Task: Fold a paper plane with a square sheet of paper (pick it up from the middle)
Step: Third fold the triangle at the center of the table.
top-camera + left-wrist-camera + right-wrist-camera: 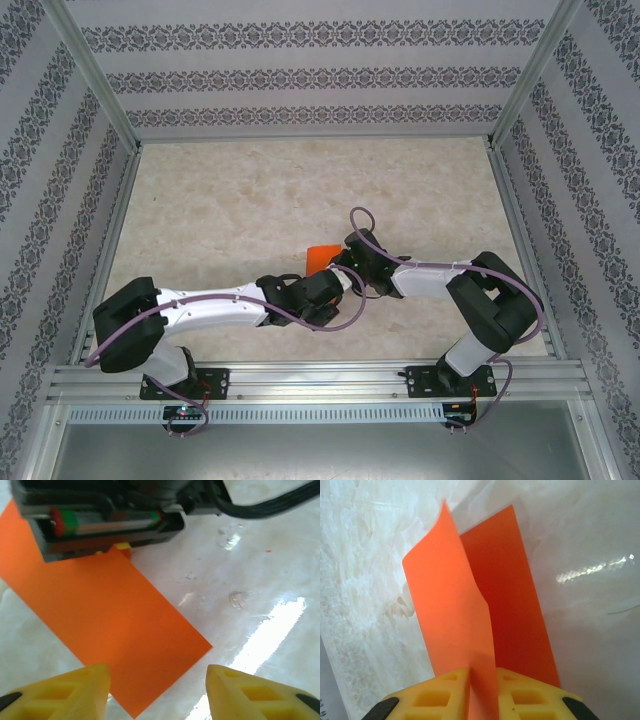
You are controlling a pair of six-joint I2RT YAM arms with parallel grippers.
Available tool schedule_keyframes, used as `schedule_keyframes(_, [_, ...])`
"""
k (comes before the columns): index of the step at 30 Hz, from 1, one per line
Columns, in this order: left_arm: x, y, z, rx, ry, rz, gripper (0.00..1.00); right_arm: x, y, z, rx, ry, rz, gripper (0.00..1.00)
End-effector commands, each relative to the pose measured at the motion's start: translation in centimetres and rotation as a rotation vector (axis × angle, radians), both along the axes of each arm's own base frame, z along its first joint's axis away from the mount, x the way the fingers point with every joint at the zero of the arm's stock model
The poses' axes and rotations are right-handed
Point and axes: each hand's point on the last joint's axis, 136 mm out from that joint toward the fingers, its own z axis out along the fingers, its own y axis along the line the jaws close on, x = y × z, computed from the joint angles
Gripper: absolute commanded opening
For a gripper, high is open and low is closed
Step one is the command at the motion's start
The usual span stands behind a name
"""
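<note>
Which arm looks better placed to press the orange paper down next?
Left, probably. The left gripper is open and free, poised over the flat part of the orange paper; the right gripper is busy pinching its raised flap.

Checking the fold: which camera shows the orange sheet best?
Right wrist: the orange sheet is pinched in the right end effector, one flap curling up off the other. Left wrist shows it lying on the table; top external, a small corner.

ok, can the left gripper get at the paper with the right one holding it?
Likely yes. The left gripper is open right over the near end of the paper with nothing between, and the right gripper pinches it at the far side.
</note>
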Motion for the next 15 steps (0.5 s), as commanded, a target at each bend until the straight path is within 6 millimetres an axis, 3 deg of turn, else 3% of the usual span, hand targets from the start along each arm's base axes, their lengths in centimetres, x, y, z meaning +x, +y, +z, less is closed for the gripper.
schedule_keyframes(1, [-1.7,-1.4,0.2,-0.072,0.040,-0.072,0.62,0.5,0.3,0.7,0.018,-0.019,0.009,0.18])
schedule_keyframes(9, [-0.4,-1.4,-1.7,0.014,-0.034,-0.020,0.67,0.4,0.5,0.6,0.029,-0.011,0.017,0.17])
schedule_keyframes(15, [0.9,-1.0,-1.8,0.030,-0.095,0.040,0.66,0.4,0.4,0.5,0.026,-0.007,0.016,0.17])
